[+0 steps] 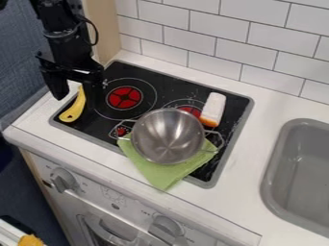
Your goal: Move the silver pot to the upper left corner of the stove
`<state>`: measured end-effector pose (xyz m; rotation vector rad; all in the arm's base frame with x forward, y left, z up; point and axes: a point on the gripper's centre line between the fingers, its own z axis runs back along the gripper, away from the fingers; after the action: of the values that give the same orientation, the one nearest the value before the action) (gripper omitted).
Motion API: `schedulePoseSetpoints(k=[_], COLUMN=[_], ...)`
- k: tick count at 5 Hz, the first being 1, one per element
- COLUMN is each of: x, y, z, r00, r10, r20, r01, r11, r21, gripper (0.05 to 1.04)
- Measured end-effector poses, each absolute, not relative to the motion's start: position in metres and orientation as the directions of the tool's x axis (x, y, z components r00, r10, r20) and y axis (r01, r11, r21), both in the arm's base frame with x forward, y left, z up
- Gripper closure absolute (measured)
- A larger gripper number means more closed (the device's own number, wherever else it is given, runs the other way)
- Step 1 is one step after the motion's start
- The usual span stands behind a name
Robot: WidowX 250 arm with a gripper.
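Silver pot [168, 137] sits at four o'clock from my claw [78, 91], well apart; I have the claw spread open.

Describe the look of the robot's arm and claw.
The arm is black, with chunky, jointed segments and a thin black cable looping out at one side. The claw is black too: a wide crosspiece carrying two thick fingers.
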<state>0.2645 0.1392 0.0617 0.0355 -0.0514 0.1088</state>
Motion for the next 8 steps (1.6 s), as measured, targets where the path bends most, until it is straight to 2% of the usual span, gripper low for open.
schedulePoseSetpoints(k=[2,6,7,8], x=[0.270,0.310,0.310,0.313], y=[0.121,0.031,0.032,0.032], z=[0.053,0.053,0.037,0.028], r00=[0.997,0.976,0.981,0.982], r10=[0.066,-0.209,-0.192,-0.186], r20=[0.030,0.057,0.009,-0.012], r01=[-0.067,0.206,0.190,0.186], r11=[0.997,0.977,0.979,0.980], r21=[0.030,0.064,0.076,0.073], gripper=[0.083,0.083,0.083,0.140])
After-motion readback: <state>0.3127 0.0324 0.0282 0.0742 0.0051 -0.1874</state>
